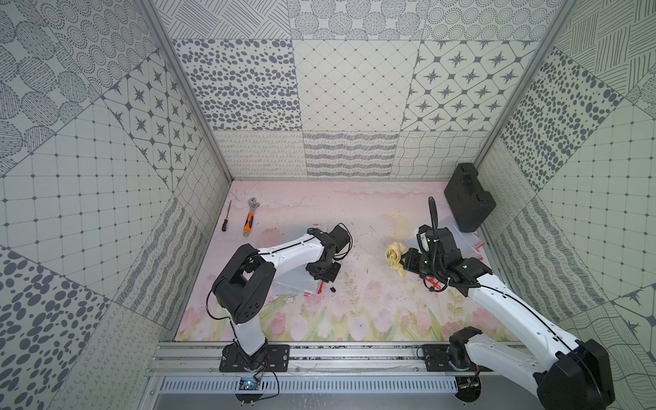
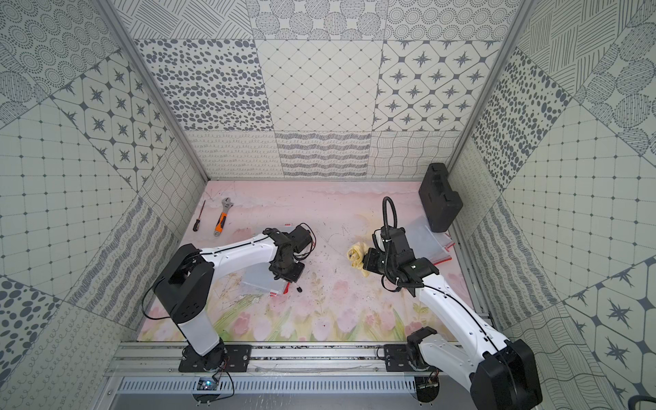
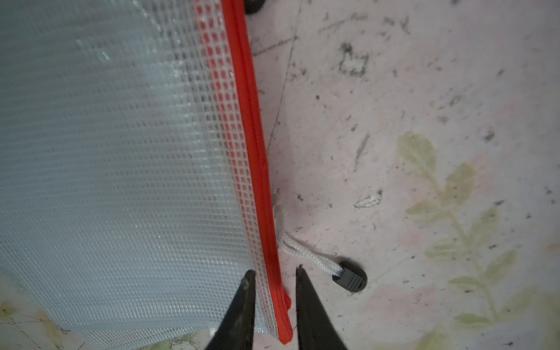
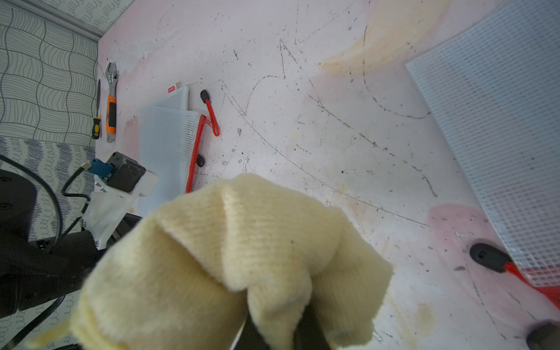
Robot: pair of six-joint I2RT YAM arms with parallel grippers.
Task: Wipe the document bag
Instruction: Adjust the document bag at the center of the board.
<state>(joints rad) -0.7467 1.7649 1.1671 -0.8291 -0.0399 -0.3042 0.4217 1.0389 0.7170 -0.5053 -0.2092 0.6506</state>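
Pink bench point(image 1: 372, 213) below us: left pincer point(image 3: 275, 269) parted astride the stiffer red edge point(image 3: 242, 91) of the light, slick document bag point(image 3: 106, 166), our likeliest hold, while right pincer point(image 4: 278, 331) clamps the cloth point(image 4: 242, 242).

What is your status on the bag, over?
Left gripper open, jaws astride red zip edge of document bag. Right gripper shut on yellow cloth, away from that bag. Zip pull cord beside left jaws.

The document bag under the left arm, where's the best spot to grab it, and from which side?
The red zipper edge, from above: the document bag lies flat, and that thicker rim should fit between the fingers of the left gripper.
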